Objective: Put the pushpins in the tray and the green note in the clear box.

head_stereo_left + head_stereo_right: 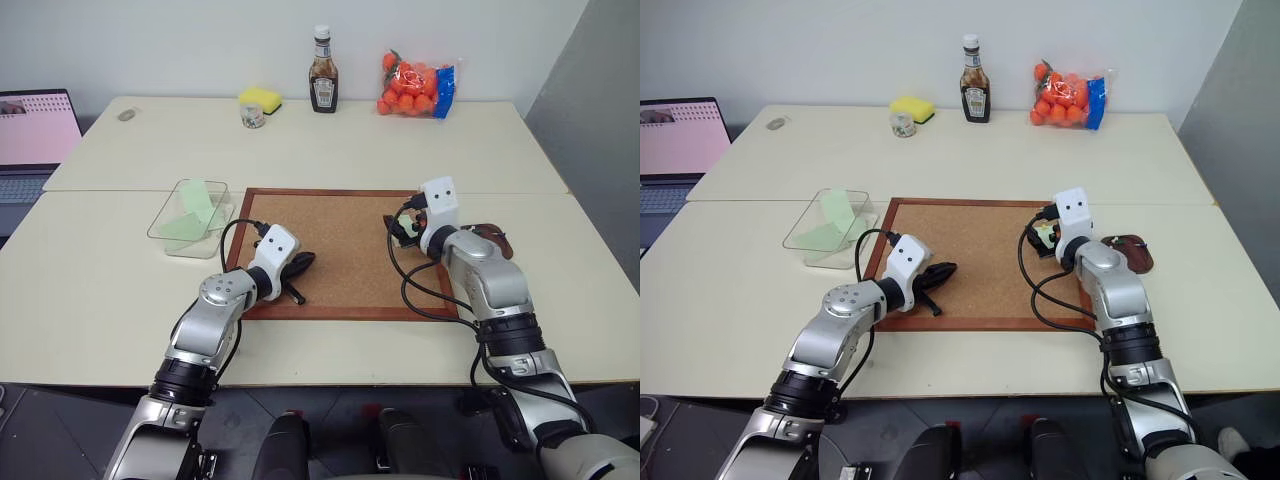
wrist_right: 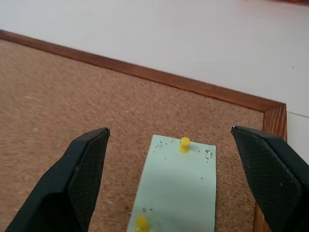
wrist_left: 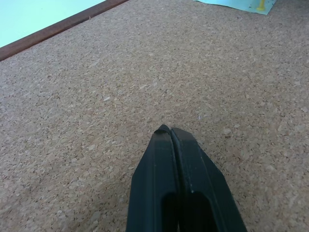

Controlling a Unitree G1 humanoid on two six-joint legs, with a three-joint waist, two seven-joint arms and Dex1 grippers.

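Observation:
A pale green note [image 2: 178, 188] lies flat on the corkboard [image 1: 340, 250] near its right corner, held down by two yellow pushpins [image 2: 184, 144] [image 2: 141, 222]. My right gripper [image 2: 170, 129] hangs open just above it, one finger on each side of the note. The small dark reddish-brown tray [image 1: 1132, 252] sits off the board's right edge, partly behind my right arm. The clear box [image 1: 190, 218] stands left of the board with pale green slips inside. My left gripper [image 1: 298, 268] rests shut and empty on the board's left part.
Along the far edge of the table stand a yellow sponge [image 1: 260, 98], a small jar [image 1: 252, 116], a sauce bottle [image 1: 323, 72] and a bag of oranges [image 1: 415, 85]. A laptop [image 1: 35, 135] sits at the far left.

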